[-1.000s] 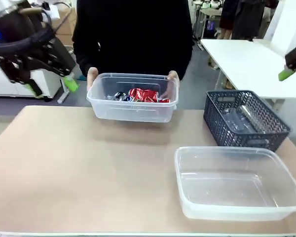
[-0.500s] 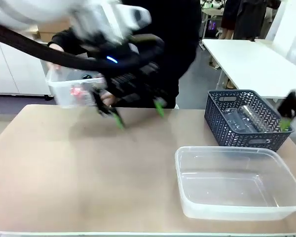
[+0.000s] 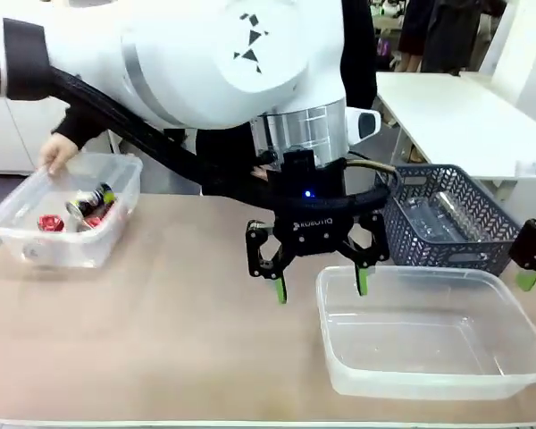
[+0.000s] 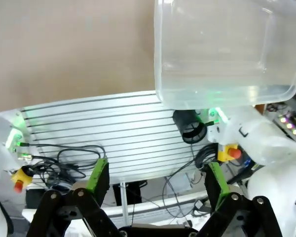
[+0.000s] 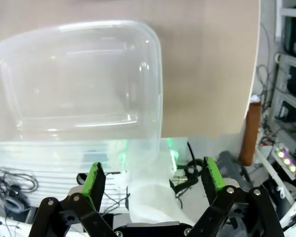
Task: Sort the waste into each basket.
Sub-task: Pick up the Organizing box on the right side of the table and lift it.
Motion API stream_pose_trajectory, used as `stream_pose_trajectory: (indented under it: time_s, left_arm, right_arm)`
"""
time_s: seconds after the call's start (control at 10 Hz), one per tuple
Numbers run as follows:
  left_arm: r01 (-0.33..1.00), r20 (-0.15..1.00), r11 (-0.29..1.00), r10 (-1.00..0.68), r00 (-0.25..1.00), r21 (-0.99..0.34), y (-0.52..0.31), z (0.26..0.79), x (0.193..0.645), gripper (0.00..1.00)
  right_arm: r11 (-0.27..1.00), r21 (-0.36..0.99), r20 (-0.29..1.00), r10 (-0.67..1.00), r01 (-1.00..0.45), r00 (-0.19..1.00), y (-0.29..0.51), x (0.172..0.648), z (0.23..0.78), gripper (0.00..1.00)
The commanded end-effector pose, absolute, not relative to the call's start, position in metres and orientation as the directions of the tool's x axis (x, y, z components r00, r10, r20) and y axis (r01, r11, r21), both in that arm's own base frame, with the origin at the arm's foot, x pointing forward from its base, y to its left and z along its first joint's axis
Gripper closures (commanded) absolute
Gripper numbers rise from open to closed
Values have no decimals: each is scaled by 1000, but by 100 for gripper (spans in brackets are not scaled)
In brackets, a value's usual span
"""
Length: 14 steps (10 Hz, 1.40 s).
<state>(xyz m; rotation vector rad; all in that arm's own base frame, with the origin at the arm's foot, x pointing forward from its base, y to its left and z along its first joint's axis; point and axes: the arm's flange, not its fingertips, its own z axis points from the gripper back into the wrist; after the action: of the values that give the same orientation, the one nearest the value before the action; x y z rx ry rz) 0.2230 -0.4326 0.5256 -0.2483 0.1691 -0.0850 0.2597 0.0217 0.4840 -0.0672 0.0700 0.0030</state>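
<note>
- The left gripper point(image 3: 320, 288) hangs over the middle of the table point(image 3: 161, 340) and points down at a slight tilt. Its two fingers stand wide apart and nothing is between them.
- The right gripper point(image 5: 153, 177) is spread open as well, and it holds nothing. In the front view it is at 3 o'clock from the left gripper, at the table's right edge.
- The empty clear tub point(image 3: 411, 386) lies at 4 o'clock from the left gripper, very near. One finger of that gripper overlaps the tub's far rim in the front view. I cannot tell if they touch.
- In the right wrist view the same tub lies at 11 o'clock from the fingers, on the table.
- The dark grey lattice basket point(image 3: 447, 234) stands at 2 o'clock from the left gripper, just behind the empty tub. It contains clear plastic bottles point(image 3: 433, 213), which look crushed.
- The second clear tub point(image 3: 67, 252) is at 9 o'clock from the left gripper, well apart, near the table's left edge.
- Inside it lie a red can point(image 3: 49, 222) and a black and silver can point(image 3: 94, 198).
- The person's hand point(image 3: 58, 154) is at the far rim of this tub.
</note>
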Motion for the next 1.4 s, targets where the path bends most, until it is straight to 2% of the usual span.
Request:
stream_pose_trajectory:
  time_s: [0.0, 0.1, 0.2, 0.4, 0.7, 1.0, 1.1, 1.2, 1.3]
  left_arm:
    - [82, -169, 969, -124, 978, -235, -440, 516, 216, 0]
    - [47, -139, 975, -79, 987, -216, -445, 490, 213, 0]
    - [40, -141, 979, -69, 988, -198, -453, 456, 220, 0]
    - [63, -112, 982, -84, 990, -177, -474, 420, 236, 0]
    - [33, -58, 985, -43, 997, -169, -485, 399, 254, 0]
    - [6, 50, 989, 1, 999, -147, -490, 386, 263, 0]
    - [22, 46, 990, -16, 999, -139, -490, 380, 265, 12]
    - [32, 34, 993, -28, 999, -116, -490, 377, 266, 60]
    - [36, 47, 993, -31, 998, -109, -489, 376, 266, 72]
  right_arm:
    - [998, -67, -84, -3, -3, 996, 21, 262, 480, 0]
    - [995, -93, -168, 27, -43, 985, 25, 271, 452, 0]
    - [996, -47, -267, 59, -74, 962, 18, 275, 419, 0]
    - [998, -53, -364, 11, -32, 931, 12, 279, 374, 0]
    - [999, -49, -438, -7, -16, 899, 2, 273, 337, 0]
    - [1000, -12, -442, -16, 12, 897, -9, 266, 333, 0]
    - [1000, 14, -428, -12, 20, 904, -10, 266, 332, 0]
    - [999, 34, -401, -12, 28, 916, -11, 266, 333, 58]
    - [998, 54, -368, -7, 28, 930, -11, 265, 333, 59]
